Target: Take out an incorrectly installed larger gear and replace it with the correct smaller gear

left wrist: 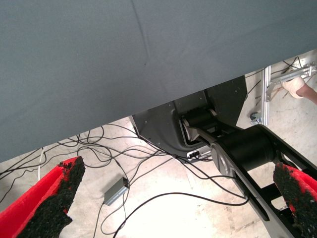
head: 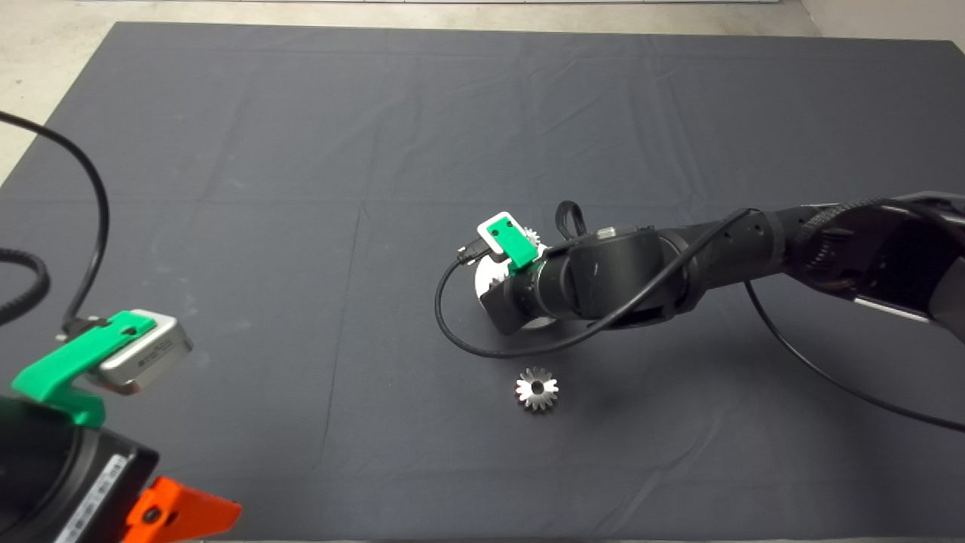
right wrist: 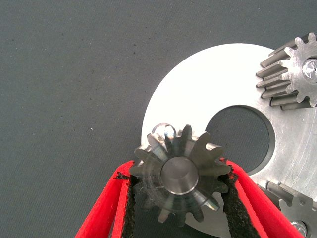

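Note:
The larger gear [head: 537,389], bright silver with flared pointed teeth and a round centre hole, lies flat on the mat, just in front of the right arm. My right gripper [right wrist: 178,171] is over the round silver plate [right wrist: 198,84], shut on the smaller gear [right wrist: 181,181], a darker grey gear at the plate's edge. Its pads [right wrist: 130,203] press on the gear from both sides. The gear's centre looks filled by a round grey pin. In the head view the right wrist hides this gear and most of the plate [head: 482,280]. My left gripper [head: 177,513] is parked at the lower left, open and empty.
Two more grey gears [right wrist: 297,74] [right wrist: 292,208] sit on the plate around its large centre hole [right wrist: 240,136]. A black cable [head: 452,332] loops above the mat from the right wrist camera back to the arm. The left wrist view shows the mat's edge, floor cables and the robot's base [left wrist: 247,148].

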